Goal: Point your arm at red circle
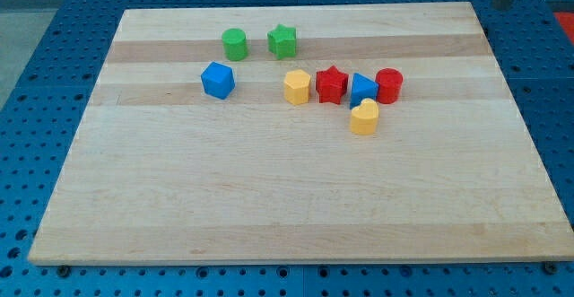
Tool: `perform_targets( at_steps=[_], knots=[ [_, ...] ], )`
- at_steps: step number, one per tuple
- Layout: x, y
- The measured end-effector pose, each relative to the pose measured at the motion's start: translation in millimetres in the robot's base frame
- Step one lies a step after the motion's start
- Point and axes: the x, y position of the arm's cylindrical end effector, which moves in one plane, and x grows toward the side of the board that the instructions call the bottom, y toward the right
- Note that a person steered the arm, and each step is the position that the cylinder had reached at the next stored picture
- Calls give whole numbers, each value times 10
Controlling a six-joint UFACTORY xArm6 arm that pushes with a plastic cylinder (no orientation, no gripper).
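Camera view: you have a wooden board [296, 207] on a blue pegboard. The rod and my tip do not show anywhere on the board, but just past its top right corner, up and to the right of the blocks in the picture; there are no fingers on this rig to report.

The red circle [388, 85] sits right of centre in the upper half, at the right end of a close row: yellow hexagon [297, 88], red star [331, 84], blue triangle [362, 90], then the circle, which looks to touch the triangle. A yellow block [364, 117] lies just below the triangle. The green circle [234, 43], green star [282, 40] and blue block [217, 80] lie well apart to the left.

Step in hand, as you'd judge it: the approach is not yet begun. Bring the tip in from the open right side, clear of the triangle.

The circle stands upright, axis vertical; being round, it points no way.
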Motion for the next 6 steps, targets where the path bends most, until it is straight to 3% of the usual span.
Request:
perform_targets(
  at_steps=[1,3,4,6],
  knots=[
    [0,-16],
    [185,-894],
    [391,-1412],
    [927,-1647]
  ],
)
